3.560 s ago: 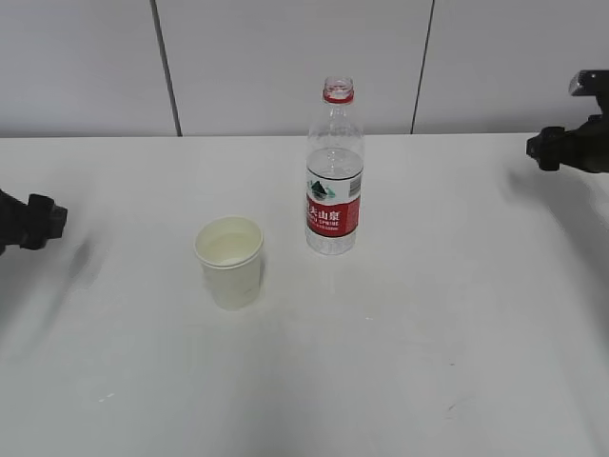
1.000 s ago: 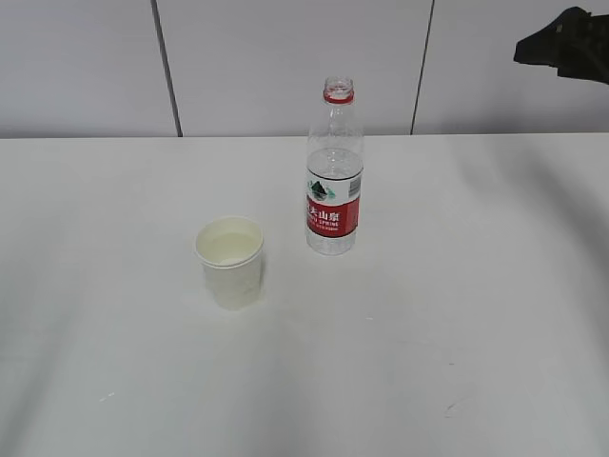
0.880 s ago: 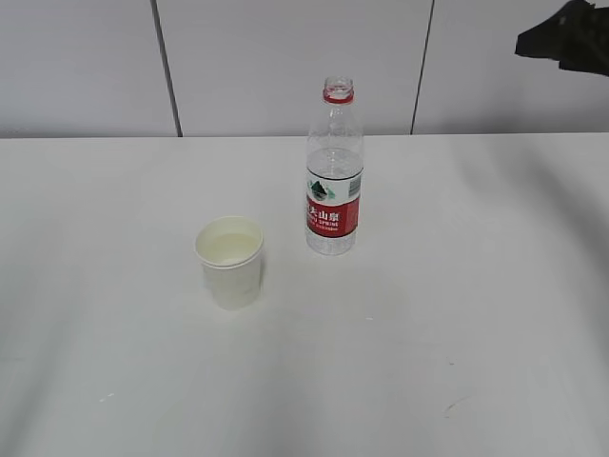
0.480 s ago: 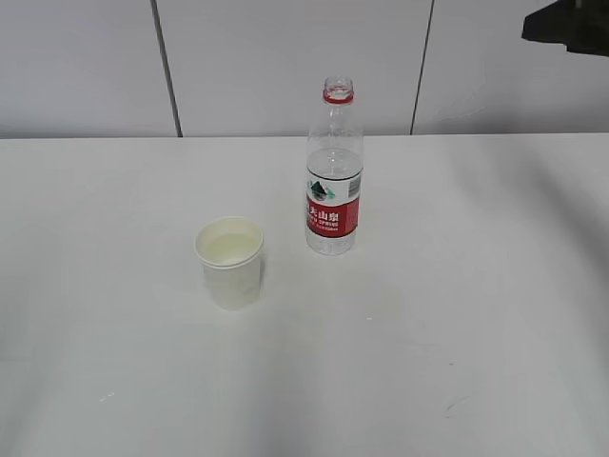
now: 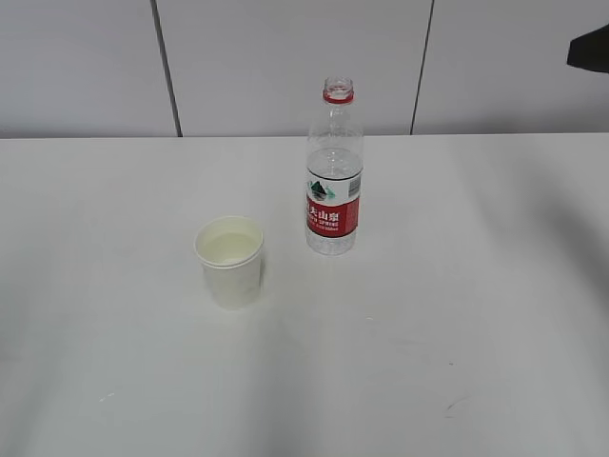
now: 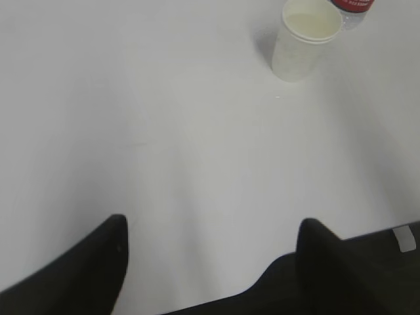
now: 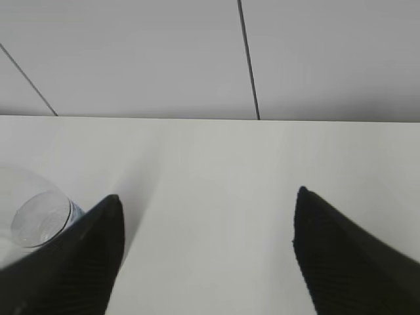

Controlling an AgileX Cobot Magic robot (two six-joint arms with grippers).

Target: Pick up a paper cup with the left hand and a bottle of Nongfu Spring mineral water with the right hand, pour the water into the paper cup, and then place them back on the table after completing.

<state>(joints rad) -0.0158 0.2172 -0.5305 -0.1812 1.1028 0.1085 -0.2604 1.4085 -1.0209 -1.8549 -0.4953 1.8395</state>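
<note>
A white paper cup (image 5: 229, 261) holding clear water stands on the white table (image 5: 457, 286). An uncapped, red-labelled Nongfu Spring bottle (image 5: 334, 171) stands upright just behind and right of it. The cup also shows in the left wrist view (image 6: 304, 38), with the bottle's base (image 6: 351, 8) beside it. My left gripper (image 6: 211, 226) is open and empty, far from the cup and out of the exterior view. My right gripper (image 7: 207, 200) is open and empty, high above the table; the bottle's clear body shows at its left. Only a dark tip of the right arm (image 5: 590, 48) shows at the exterior view's top right.
A grey panelled wall (image 5: 285, 57) runs behind the table's far edge. A black part of the left arm (image 6: 341, 275) fills the lower right of the left wrist view.
The left arm has drawn back out of the exterior view. The right arm has risen and moved right, now almost out of frame. Cup and bottle have not moved.
</note>
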